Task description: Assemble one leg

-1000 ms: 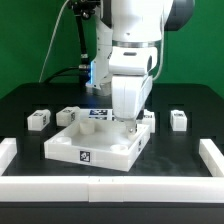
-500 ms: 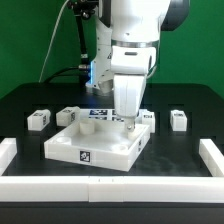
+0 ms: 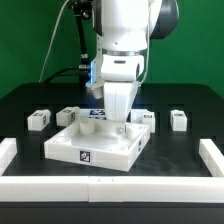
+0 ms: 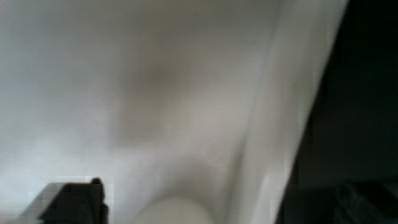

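White panel [image 3: 95,150], arm shifted

Jaws low over the panel's far part, spread. Since a second ago the arm [image 3: 125,45] has swung toward the exterior view's left. Nearest leg [image 3: 146,118] lies just beside, exterior view's right, on the desk [image 3: 185,150].

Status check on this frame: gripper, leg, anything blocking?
Gripper low over the white panel, open. Nearest leg lying just toward the exterior view's right, apparently ungripped. Arm body blocks the contact area.
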Robot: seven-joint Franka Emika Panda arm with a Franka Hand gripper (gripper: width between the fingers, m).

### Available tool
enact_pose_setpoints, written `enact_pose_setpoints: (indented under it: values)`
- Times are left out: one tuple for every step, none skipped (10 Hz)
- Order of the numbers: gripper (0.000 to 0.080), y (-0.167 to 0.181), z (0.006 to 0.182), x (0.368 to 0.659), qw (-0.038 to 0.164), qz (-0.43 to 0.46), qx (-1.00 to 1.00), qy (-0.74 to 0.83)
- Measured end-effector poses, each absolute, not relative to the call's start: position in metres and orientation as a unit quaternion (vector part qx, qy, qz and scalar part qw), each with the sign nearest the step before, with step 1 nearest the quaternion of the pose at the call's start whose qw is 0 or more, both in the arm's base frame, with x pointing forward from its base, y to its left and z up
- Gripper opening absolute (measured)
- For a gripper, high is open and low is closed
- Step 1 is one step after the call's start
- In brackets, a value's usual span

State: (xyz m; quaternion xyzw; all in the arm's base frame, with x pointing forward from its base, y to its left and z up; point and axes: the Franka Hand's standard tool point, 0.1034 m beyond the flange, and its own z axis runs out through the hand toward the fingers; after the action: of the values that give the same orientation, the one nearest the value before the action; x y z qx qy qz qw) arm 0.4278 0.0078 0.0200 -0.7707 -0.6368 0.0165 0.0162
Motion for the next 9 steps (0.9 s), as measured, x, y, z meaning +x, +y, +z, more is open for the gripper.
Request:
enact_pose_setpoints:
  values:
    - [0.0650,0.006,0.017,0.421,0.019,0.019,-0.772,-0.635]
    - [0.0650,0.004,0.014,0.417,0.020,0.019,-0.774,-0.633]
    - [0.0650,0.000,0.010,0.416,0.022,0.019,-0.777,-0.629]
    - [0.0650,-0.001,0.007,0.416,0.023,0.019,-0.780,-0.626]
    - [0.0650,0.000,0.007,0.417,0.023,0.018,-0.781,-0.624]
    - [0.0623,0.002,0.008,0.418,0.022,0.017,-0.782,-0.622]
    - [0.0623,0.001,0.007,0.417,0.022,0.018,-0.783,-0.621]
    - [0.0451,0.001,0.007,0.417,0.022,0.018,-0.783,-0.621]
    - [0.0269,0.001,0.007,0.417,0.022,0.018,-0.783,-0.621]
